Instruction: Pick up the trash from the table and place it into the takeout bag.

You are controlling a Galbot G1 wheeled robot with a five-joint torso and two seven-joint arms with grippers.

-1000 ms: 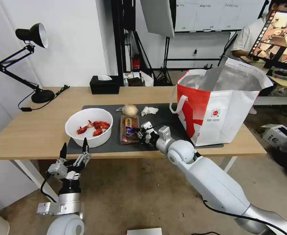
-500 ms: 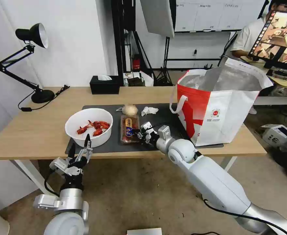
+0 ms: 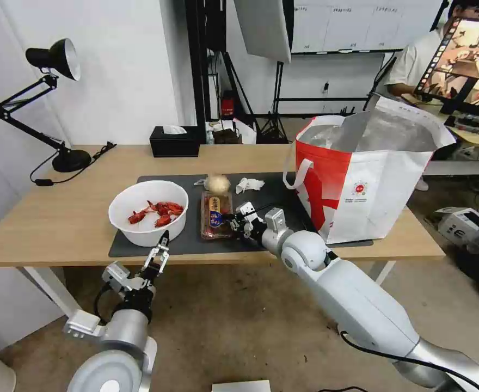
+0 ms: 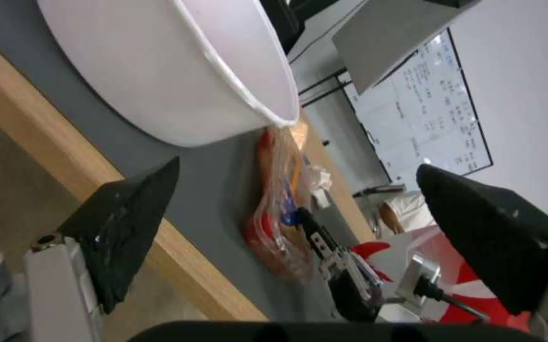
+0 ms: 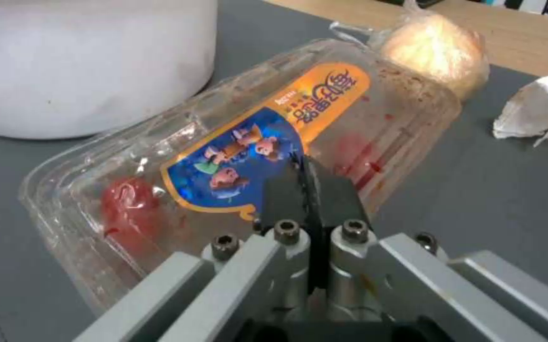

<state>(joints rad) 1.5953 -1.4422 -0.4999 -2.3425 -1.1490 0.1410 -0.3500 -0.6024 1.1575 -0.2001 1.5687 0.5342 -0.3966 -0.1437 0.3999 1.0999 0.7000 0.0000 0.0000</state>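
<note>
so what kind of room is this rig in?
Probably a lab or studio set up for recording: a softbox on a stand, a whiteboard on the back wall, and a staged desk holding a lamp and takeout bag.

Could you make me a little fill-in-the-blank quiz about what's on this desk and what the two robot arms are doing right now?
1. The red crayfish shells lie in a white round ____.
2. The right gripper has its fingers pressed together at the edge of the clear ____.
3. The left gripper, fingers apart, sits at the table's front edge just below the ____.
4. The takeout bag stands on the robot's ____ side of the table.

Missing words: bowl; clamshell tray; bowl; right
</note>
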